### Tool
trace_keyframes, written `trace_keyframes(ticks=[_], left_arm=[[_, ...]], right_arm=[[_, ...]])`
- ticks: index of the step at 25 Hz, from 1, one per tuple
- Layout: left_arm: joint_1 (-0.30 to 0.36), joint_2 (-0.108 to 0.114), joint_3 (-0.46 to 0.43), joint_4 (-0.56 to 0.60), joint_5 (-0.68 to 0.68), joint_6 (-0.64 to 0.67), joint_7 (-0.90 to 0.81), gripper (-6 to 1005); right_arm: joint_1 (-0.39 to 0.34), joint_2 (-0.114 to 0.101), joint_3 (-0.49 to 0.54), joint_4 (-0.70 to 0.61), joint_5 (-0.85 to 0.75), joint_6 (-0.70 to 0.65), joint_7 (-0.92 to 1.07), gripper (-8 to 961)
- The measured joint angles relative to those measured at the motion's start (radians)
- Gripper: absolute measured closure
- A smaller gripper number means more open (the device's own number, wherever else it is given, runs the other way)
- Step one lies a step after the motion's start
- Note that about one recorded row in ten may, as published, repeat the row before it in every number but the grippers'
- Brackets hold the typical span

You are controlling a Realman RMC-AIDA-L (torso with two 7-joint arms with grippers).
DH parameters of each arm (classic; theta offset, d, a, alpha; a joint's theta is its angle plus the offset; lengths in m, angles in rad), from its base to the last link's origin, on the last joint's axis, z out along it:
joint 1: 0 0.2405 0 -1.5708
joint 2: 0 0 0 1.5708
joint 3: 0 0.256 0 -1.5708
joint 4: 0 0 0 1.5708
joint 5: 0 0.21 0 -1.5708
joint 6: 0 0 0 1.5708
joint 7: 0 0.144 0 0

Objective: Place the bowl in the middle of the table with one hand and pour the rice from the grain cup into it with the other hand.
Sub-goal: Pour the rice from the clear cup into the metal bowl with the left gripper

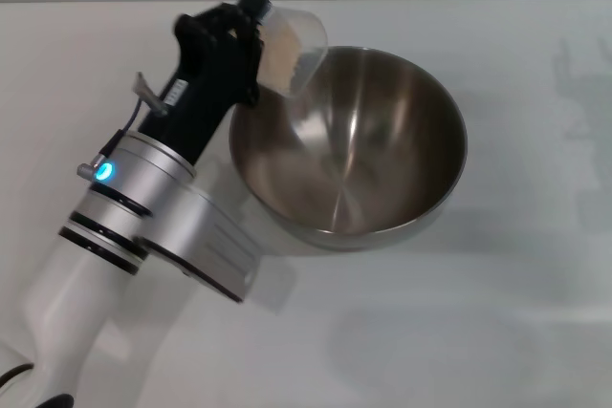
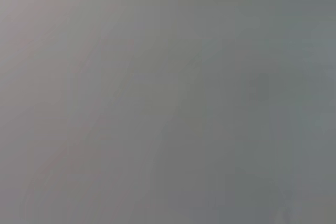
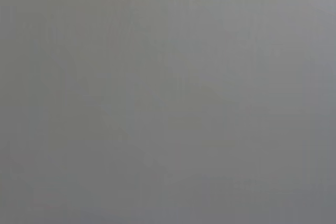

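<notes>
head view first: the bowl (image 1: 349, 145) is already sitting out on the white worktop (image 1: 497, 312), roughly mid-surface, so i'd call that half of the job done. the left hand (image 1: 251, 31) is up at the bowl's far-left rim, closed round the grain cup (image 1: 292, 45), gripping it on the handle side as far as i can make out. the cup is tipped hard over, mouth pointing down into the bowl and hanging right over the rim just beyond the fingertips. the rice (image 1: 279, 53) is bunched up toward the lip of the cup, still inside it, and i can't see any grains on the shiny bowl floor, so my guess is the pour is only just starting or about to. what's left, i reckon, is tipping a bit further till the cup empties, and maybe putting the cup down. the right hand isn't anywhere in this shot, probably parked off to the side. left wrist view: basically blank grey with a tiny dark bit at one edge, nothing useful about the cup or bowl. right wrist view: plain grey too, no fingers, no objects, so no clue what the right hand is doing.
</notes>
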Motion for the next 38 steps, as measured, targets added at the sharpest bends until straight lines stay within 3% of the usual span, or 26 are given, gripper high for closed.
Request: trace_keyframes(ticks=[14, 27, 31, 35, 38], left_arm=[[-0.015, 0.0, 0.097, 0.019, 0.003, -0.045, 0.663, 974], [-0.01, 0.0, 0.075, 0.032, 0.041, -0.045, 0.762, 973], [-0.003, 0.0, 0.114, 0.03, 0.042, -0.051, 0.759, 973], [-0.002, 0.0, 0.068, 0.028, 0.037, -0.037, 0.761, 973], [0.001, 0.0, 0.101, 0.032, 0.041, -0.043, 0.775, 974]], right_arm=[[0.02, -0.002, 0.004, -0.014, 0.0, 0.001, -0.005, 462], [0.024, -0.002, 0.01, -0.021, 0.0, 0.001, 0.0, 465], [0.024, -0.002, 0.012, -0.021, 0.0, 0.001, 0.001, 465], [0.024, -0.002, 0.012, -0.024, 0.0, 0.001, 0.001, 464], [0.026, -0.002, 0.012, -0.026, 0.0, -0.002, 0.001, 464]])
